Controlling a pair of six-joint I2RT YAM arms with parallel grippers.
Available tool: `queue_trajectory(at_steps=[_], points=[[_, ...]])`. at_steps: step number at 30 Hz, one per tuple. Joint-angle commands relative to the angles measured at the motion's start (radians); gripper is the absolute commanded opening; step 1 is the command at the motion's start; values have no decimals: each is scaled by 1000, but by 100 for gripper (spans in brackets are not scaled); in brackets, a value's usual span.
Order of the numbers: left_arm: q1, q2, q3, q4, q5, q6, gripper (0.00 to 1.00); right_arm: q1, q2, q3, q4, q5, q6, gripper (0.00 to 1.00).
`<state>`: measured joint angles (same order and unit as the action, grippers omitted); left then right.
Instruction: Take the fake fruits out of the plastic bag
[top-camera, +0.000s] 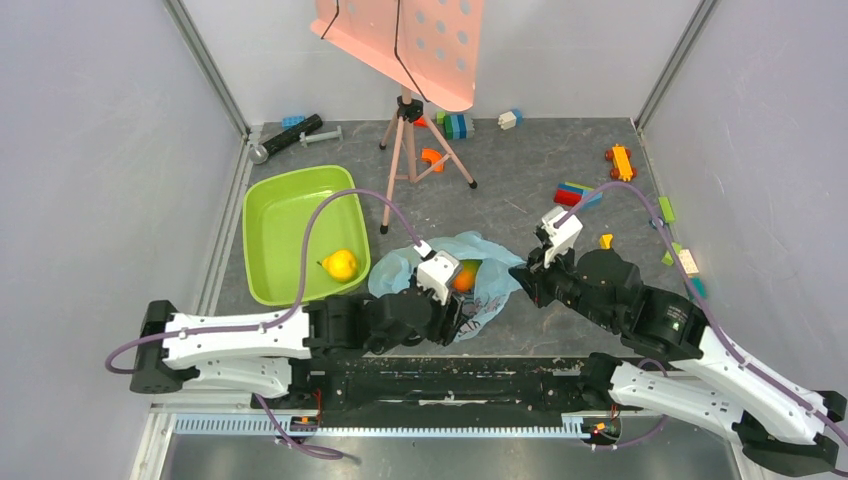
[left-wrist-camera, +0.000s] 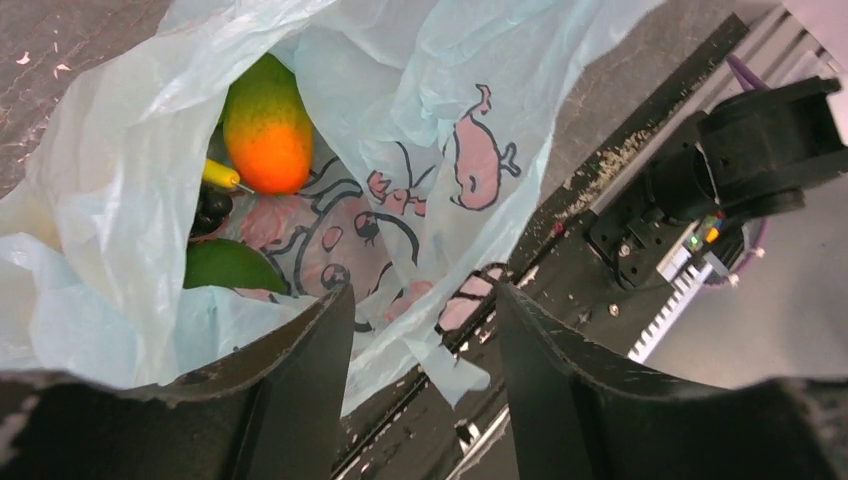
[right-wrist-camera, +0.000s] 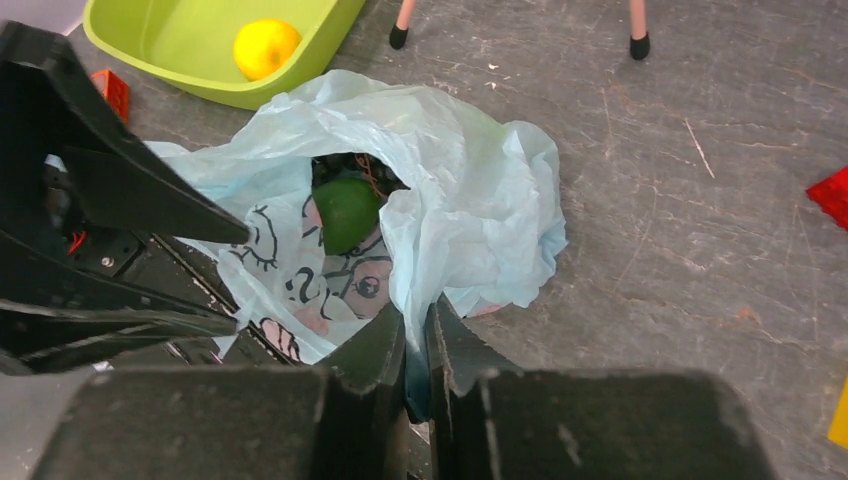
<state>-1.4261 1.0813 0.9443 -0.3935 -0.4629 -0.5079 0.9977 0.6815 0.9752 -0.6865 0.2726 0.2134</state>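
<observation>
Pinches a fold of the plastic bag (right-wrist-camera: 470, 190) with the right hand (right-wrist-camera: 418, 335), fingers pressed together on the film. Holds the left hand (left-wrist-camera: 422, 300) spread at the bag's near edge, film loose between the fingers. Shows the bag crumpled on the bench (top-camera: 520, 170) just beside the lime tub (top-camera: 270, 215), with an orange-green fruit (left-wrist-camera: 265, 125) and a green fruit (left-wrist-camera: 230, 265) inside, and a yellow fruit (top-camera: 341, 264) in the tub.

the left arm (top-camera: 235, 335) and right arm (top-camera: 700, 390) share one build: white link shells dotted with small dark screws, bulky black joint housings, black bases. a purple cable (top-camera: 340, 198) runs along each to a white camera block (top-camera: 437, 272) at the wrist. the left gripper (left-wrist-camera: 422, 300) has matte black, wedge-shaped fingers (left-wrist-camera: 300, 380) with scuffed, pale-worn edges; the right gripper (right-wrist-camera: 418, 312) matches.
</observation>
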Motion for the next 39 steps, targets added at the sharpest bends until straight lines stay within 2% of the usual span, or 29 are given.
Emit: queue_trajectory(at_steps=[1, 4, 8, 15, 18, 23, 27, 29, 31, 33, 35, 39], points=[[-6, 46, -38, 235, -135, -37, 64, 1, -13, -25, 72, -39, 16, 8], [-3, 108, -41, 264, -209, -15, 67, 1, -21, -36, 75, -46, 29, 6], [-3, 180, -65, 268, -206, -31, 66, 1, -29, -50, 87, -46, 37, 4], [-6, 135, -365, 572, -62, -65, 58, 1, -28, -75, 86, -28, 50, 4], [-16, 156, -431, 600, -49, -127, 53, 1, -23, -106, 101, -21, 65, 3], [-43, 191, -452, 611, -84, -164, 52, 1, -11, -166, 132, -19, 95, 0], [-44, 123, -431, 562, -181, -154, 62, 1, -20, -195, 129, -10, 110, 0], [-42, 84, -414, 544, -236, -119, 70, 2, -34, -210, 128, -3, 120, 0], [-40, 58, -397, 538, -291, -90, 83, 1, -49, -228, 132, 4, 130, 0], [-30, 58, -373, 542, -320, -55, 89, 1, -60, -241, 134, 11, 142, 0], [2, 79, -346, 538, -311, -36, 92, 1, -69, -247, 136, 16, 152, 0], [117, 139, -319, 573, -162, -38, 91, 0, -94, -251, 152, 19, 165, 0]])
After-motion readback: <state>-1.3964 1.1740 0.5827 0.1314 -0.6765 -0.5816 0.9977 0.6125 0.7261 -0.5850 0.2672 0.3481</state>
